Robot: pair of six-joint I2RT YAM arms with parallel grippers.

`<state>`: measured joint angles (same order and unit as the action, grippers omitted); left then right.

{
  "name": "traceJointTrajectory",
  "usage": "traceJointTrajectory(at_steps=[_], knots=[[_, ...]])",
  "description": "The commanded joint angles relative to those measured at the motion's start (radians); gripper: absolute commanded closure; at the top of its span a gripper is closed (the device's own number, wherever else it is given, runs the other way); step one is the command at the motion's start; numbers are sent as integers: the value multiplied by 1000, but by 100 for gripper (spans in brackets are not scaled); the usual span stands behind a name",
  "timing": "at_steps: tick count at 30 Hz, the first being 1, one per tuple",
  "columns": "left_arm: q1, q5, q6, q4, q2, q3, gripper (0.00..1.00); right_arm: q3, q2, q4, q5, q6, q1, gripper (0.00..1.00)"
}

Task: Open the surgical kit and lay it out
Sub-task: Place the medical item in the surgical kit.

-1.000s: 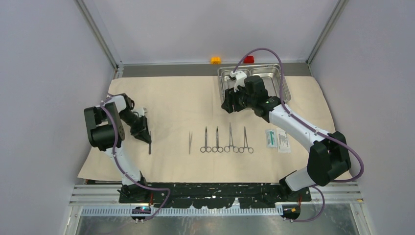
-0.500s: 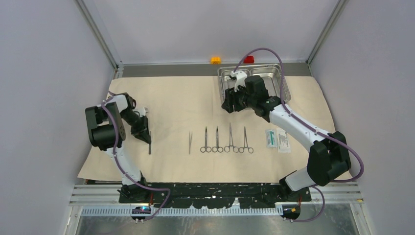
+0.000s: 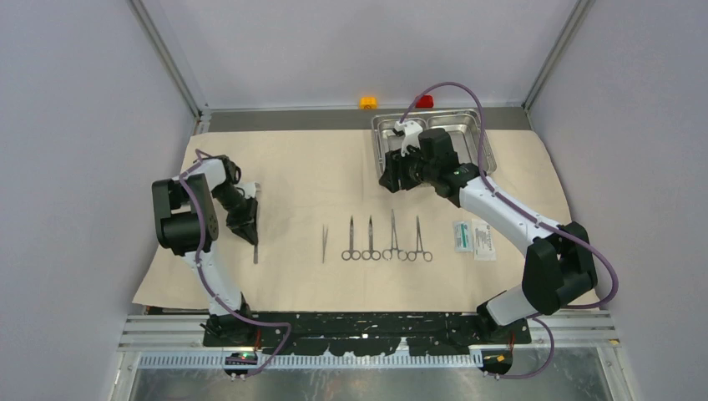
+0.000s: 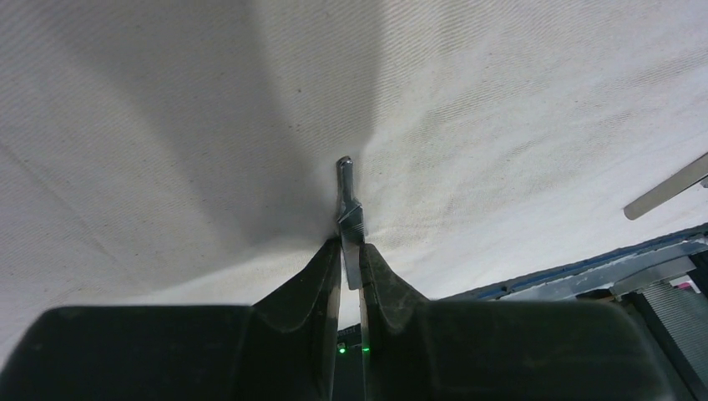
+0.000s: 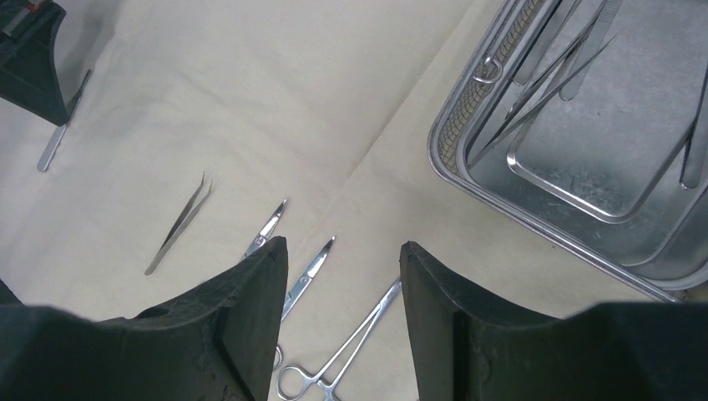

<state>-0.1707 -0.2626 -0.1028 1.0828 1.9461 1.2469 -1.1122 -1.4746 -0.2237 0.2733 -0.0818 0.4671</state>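
Left gripper (image 4: 351,246) pinches straight handle (image 4: 347,199), tip touching cloth (image 4: 167,125)

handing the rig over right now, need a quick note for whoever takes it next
Left claw: shut on a straight handle, down at the left side of the cloth; cannot tell if the handle rests on it.
Right claw: open, empty, above the cloth beside the tray.
Done: cloth spread; tweezers, two scissors, two clamps and two packets laid in a row.
Left: release the handle left of the tweezers, then bring out the instruments still in the tray.
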Motion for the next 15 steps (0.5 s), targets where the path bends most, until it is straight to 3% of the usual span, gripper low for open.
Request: traceJointTrajectory(at_steps=[1,15], knots=[[21,38,-43,-23,-31,30,84,-2,-13,35,15,-5,-7,43],[76,92,-100,-27,-45,60,84,-5,-21,31,20,-6,-15,43]])
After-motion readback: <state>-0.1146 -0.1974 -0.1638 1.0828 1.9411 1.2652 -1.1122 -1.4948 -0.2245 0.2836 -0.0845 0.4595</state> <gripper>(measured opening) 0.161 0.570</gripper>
